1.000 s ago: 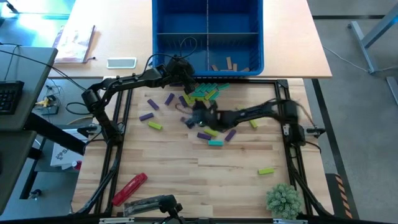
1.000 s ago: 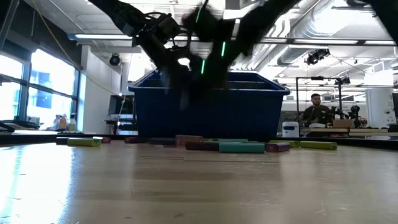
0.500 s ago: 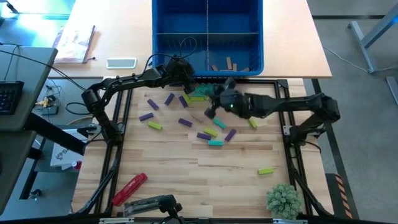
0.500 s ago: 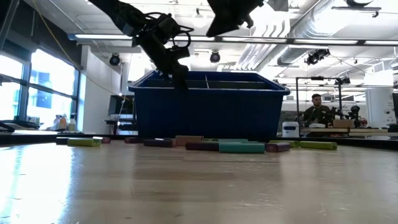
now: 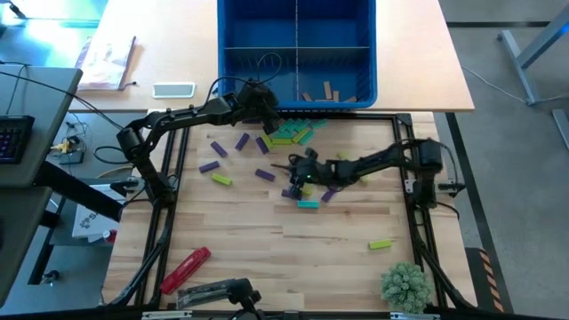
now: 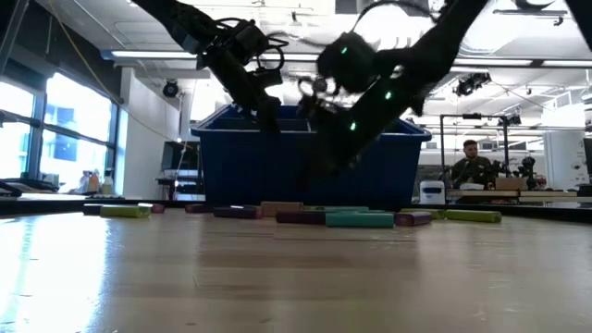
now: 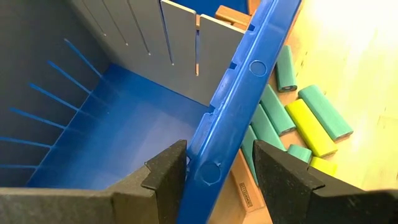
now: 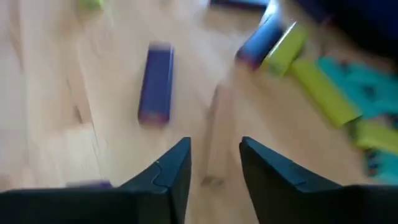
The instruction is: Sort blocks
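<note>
Left gripper (image 5: 263, 114) at bin (image 5: 233, 55) near rim; fingers (image 7: 166, 173) astride blue wall, parted, not clamping. Right gripper (image 5: 296, 172) low over table centre, fingers (image 8: 171, 171) apart, nothing between them. Blocks (image 5: 293, 133): teal and lime cluster against bin front; purple and lime ones scattered mid-table; tan ones (image 5: 325, 92) inside bin's near right compartment; lone lime block (image 5: 380, 244) near plant (image 5: 404, 284).

I'm seeing the bin (image 5: 296, 53) wall blocking the tabletop's (image 5: 267, 258) far edge, with the left hand (image 7: 219, 171) straddling its rim. Blocks (image 5: 292, 133) are crowding the middle; the near tabletop is lying open between the red tool (image 5: 185, 268) and plant (image 5: 405, 284).
</note>
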